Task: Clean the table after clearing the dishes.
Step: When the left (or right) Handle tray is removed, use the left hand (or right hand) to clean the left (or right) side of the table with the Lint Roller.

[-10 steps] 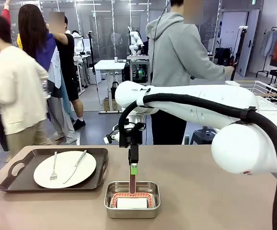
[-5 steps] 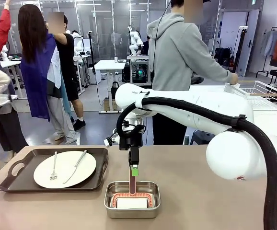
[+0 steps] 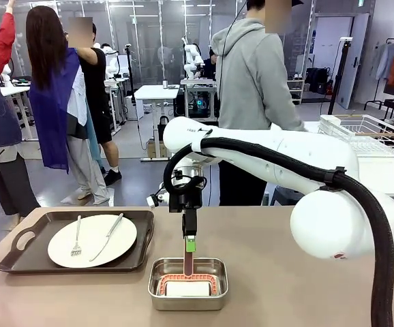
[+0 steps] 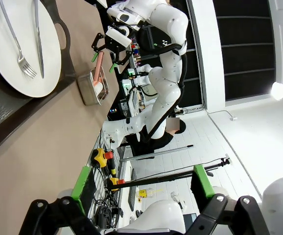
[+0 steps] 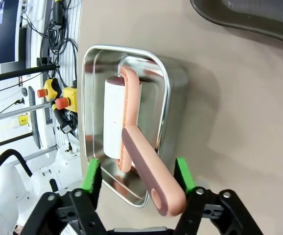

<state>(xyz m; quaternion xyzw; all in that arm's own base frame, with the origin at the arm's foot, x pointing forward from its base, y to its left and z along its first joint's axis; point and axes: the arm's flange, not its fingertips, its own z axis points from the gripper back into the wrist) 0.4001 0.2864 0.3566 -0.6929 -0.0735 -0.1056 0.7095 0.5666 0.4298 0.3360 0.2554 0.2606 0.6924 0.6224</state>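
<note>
Front view: right hand [image 3: 190,242] hangs over steel pan [image 3: 187,302] at near middle of table [image 3: 272,272], jaws apart, straddling pink handle [image 5: 149,176] of lint roller [image 5: 116,117], not clamped. Left hand [image 4: 141,183] spread wide, empty. Plate [image 3: 115,248] with fork [image 3: 77,238] and knife [image 3: 107,238] sits on tray [image 3: 20,262], near left, not cleared. Risk: handle leans, lies closer to one pad; closing may nudge it sideways, tip roller, drag light pan.
</note>
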